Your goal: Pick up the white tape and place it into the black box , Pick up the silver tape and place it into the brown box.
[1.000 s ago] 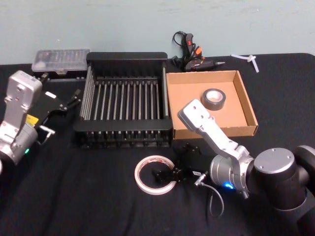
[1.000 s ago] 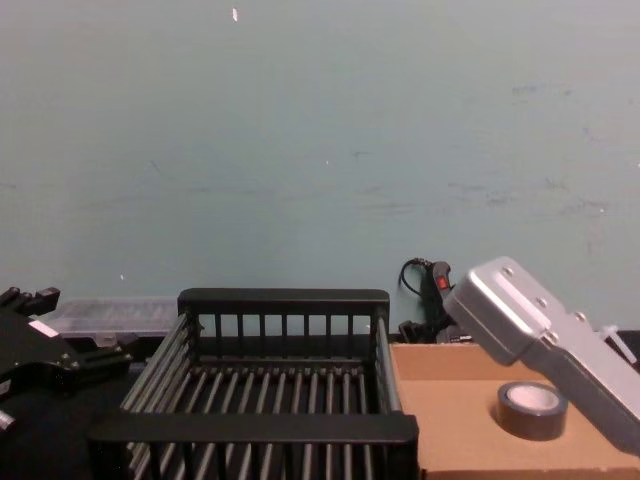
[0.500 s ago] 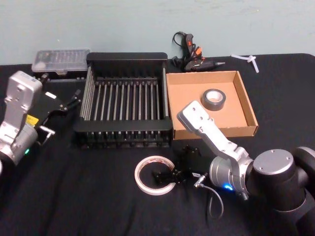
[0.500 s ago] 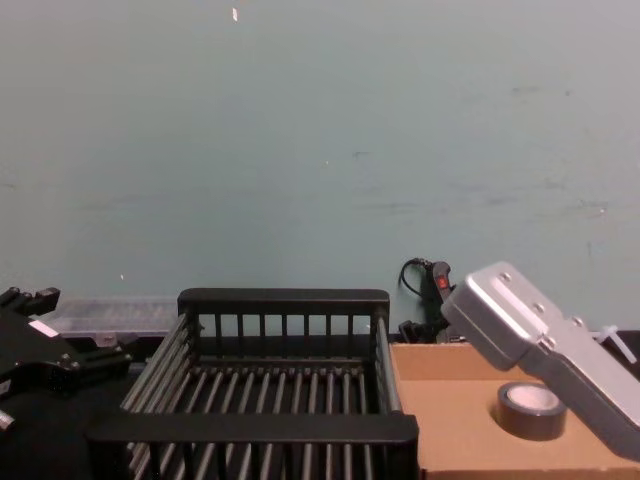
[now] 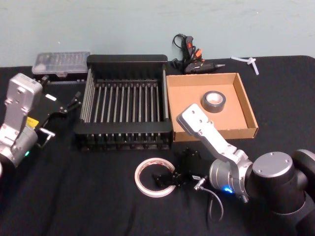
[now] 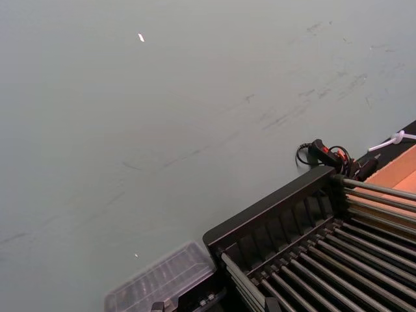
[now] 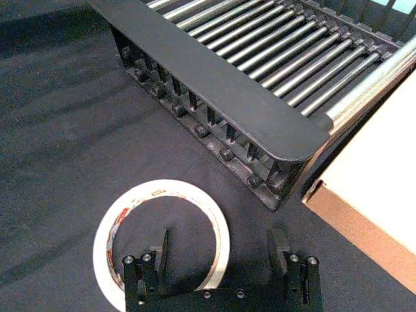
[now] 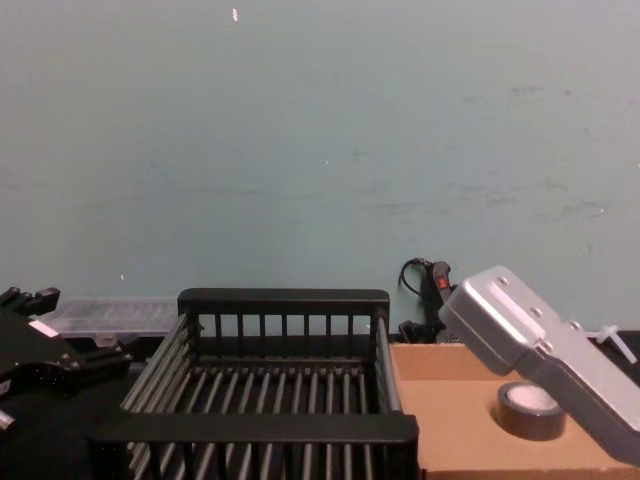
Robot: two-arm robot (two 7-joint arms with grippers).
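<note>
At the near edge of the table [image 5: 74,196], in front of the black box [image 5: 125,60], the right gripper [image 7: 223,260] sits low over the white tape [image 7: 110,227] with its fingers [image 7: 279,250] spread apart, holding nothing. One finger stands inside the ring's hole, near its middle, well clear of the ring's wall; the other stands outside the ring on the bare black cloth, so the nearest stretch of the ring lies between the two (whether either finger actually touches the tape cannot be told). In the head view the same gripper [image 5: 170,178] reaches in from the right across the tape [image 5: 147,169], which lies flat on the cloth just before the crate's front rim [image 7: 214,84], its red-printed core showing. Behind and to the right, the brown box [image 5: 246,105] stands just beside the black box, and the silver tape [image 5: 214,100] lies flat inside it, toward the back. The chest view shows that roll [image 8: 520,410] only slightly hidden by the right arm's grey link. Farther off, the left gripper [image 5: 66,105] hangs at the crate's left side, its fingers apart and empty. A glue gun [image 5: 192,54] and a clear plastic case [image 5: 60,61] lie along the table's far edge.
</note>
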